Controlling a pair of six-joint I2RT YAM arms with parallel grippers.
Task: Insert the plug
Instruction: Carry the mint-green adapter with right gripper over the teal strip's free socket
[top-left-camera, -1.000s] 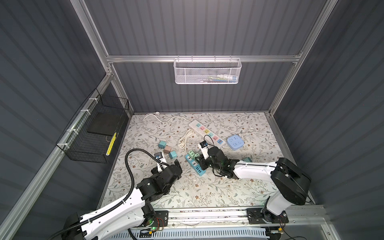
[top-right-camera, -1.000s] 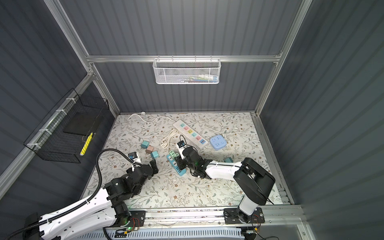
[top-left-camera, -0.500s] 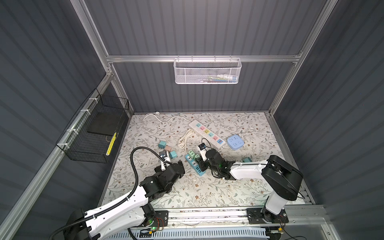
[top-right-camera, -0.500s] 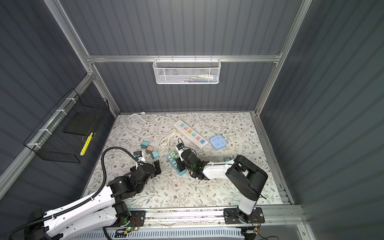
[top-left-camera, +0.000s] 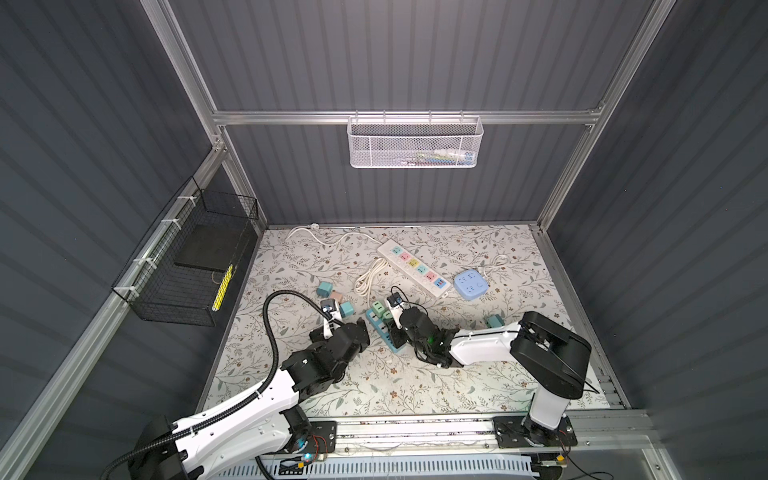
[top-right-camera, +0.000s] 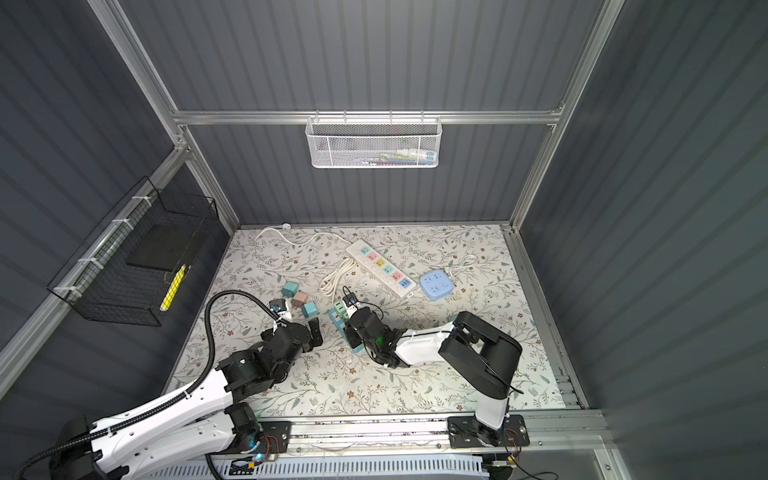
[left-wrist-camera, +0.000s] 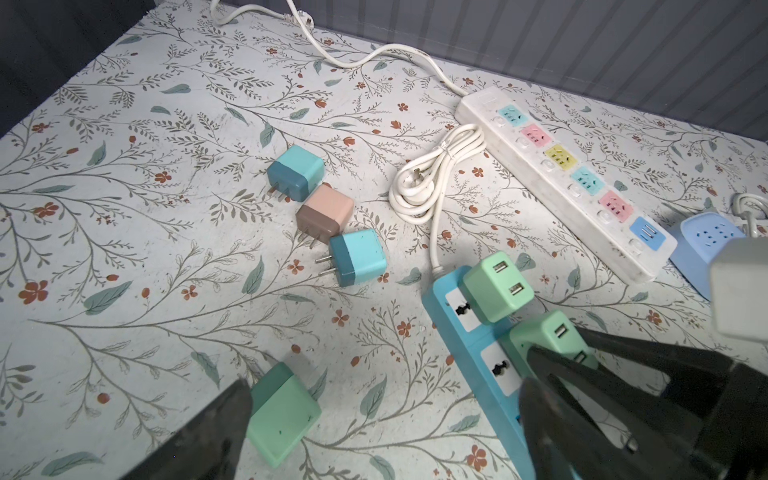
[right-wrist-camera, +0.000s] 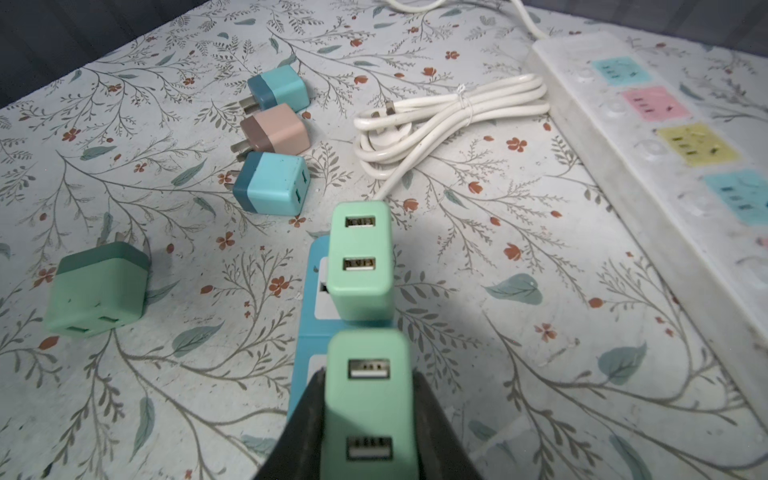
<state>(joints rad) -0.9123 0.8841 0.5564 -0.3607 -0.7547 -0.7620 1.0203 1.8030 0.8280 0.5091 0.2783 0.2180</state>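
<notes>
The right gripper (right-wrist-camera: 368, 376) is shut on a green plug (right-wrist-camera: 370, 399), which stands upright over the blue power strip (right-wrist-camera: 309, 332). Its prongs are hidden. A second green plug (right-wrist-camera: 361, 262) sits in the strip's end socket just beyond it. In both top views this grip is at mid-table (top-left-camera: 395, 328) (top-right-camera: 353, 328). The left gripper (left-wrist-camera: 386, 374) is open and low over the mat just left of the strip. A loose green plug (left-wrist-camera: 282, 415) lies beside one of its fingers (left-wrist-camera: 232, 407). The blue strip (left-wrist-camera: 465, 361) is by the other finger.
Two teal plugs and a pink plug (top-left-camera: 336, 297) lie left of a coiled white cord (top-left-camera: 368, 280). Behind are a white power strip (top-left-camera: 413, 268) and a square blue socket (top-left-camera: 470, 284). A teal plug (top-left-camera: 494, 321) lies beside the right arm. A black wire basket (top-left-camera: 183, 266) hangs on the left wall.
The right gripper has moved left and nearer with the green plug, down onto the blue strip. The left gripper has advanced toward the strip, still open.
</notes>
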